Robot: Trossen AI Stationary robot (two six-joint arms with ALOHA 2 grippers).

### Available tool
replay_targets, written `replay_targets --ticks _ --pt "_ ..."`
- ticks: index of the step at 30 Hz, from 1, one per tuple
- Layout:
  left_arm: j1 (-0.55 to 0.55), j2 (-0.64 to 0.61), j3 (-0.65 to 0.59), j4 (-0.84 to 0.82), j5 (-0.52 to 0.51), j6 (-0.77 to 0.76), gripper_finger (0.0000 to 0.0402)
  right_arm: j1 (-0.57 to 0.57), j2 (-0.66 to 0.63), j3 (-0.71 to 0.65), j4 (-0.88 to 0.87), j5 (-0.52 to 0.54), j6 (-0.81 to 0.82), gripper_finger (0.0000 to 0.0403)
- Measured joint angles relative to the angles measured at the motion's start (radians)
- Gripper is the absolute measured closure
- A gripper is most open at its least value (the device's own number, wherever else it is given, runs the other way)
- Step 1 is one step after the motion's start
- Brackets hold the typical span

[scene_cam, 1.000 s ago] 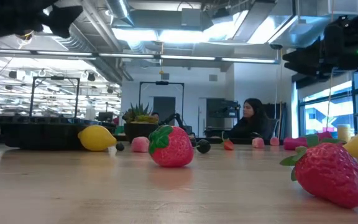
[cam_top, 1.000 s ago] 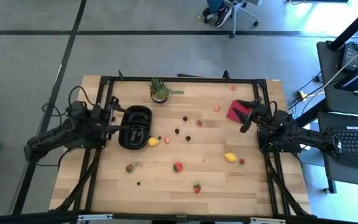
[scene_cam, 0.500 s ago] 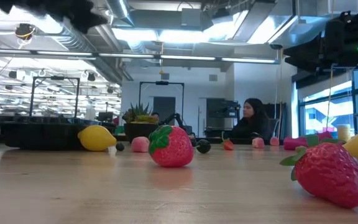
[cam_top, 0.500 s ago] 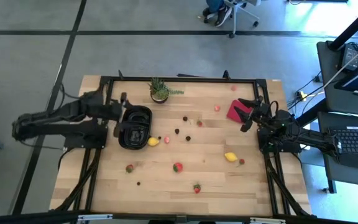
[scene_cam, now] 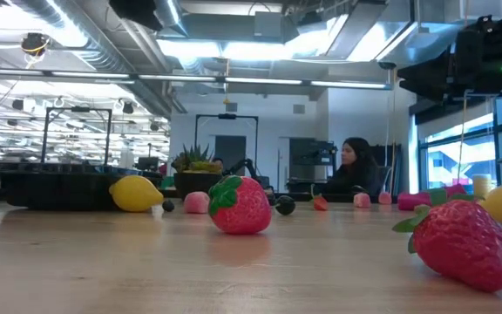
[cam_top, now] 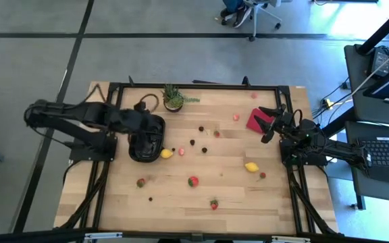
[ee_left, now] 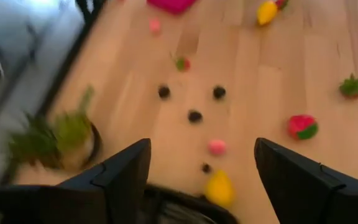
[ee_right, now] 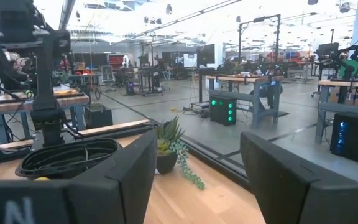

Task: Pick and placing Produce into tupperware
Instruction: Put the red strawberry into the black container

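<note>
Left end effector (ee_left: 201, 165), fingers apart, hides part of the tupperware (cam_top: 147, 140); right end effector (cam_top: 267, 125) open, holding nothing.

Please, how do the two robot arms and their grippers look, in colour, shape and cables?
Both arms are black, built from jointed segments. The left gripper has two broad, flat, dark fingers; the right gripper has the same. Black cables loop beside the left arm and the right arm.

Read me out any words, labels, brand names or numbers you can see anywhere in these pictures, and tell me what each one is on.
None can be read.
Right wrist view: pale marks on the right hand, cut off by the picture's edge, unreadable.
The tupperware, the produce and the table show no print.
</note>
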Motion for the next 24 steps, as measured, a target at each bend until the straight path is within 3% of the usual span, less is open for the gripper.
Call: replay_targets --ticks 6,13,18,24 --pt "-0.103 0.136 0.093 -0.189 0.004 -0.485 0.0124 0.0 0.0 0.0 -0.001 0.0 0.003 0.0171" --pt "-0.183 0.294 0.106 -0.398 0.192 -1.007 0.0124 0.0 0.0 0.0 -0.023 0.0 0.0 0.0171" --pt "-0.237 0.417 0.106 -0.432 0.299 -1.224 0.0124 0.0 0.0 0.0 -0.023 0.0 -0.007 0.0171" --pt "-0.31 0.553 0.106 -0.407 0.414 -1.35 0.0126 0.0 0.001 0.0 -0.028 0.0 0.064 0.0171"
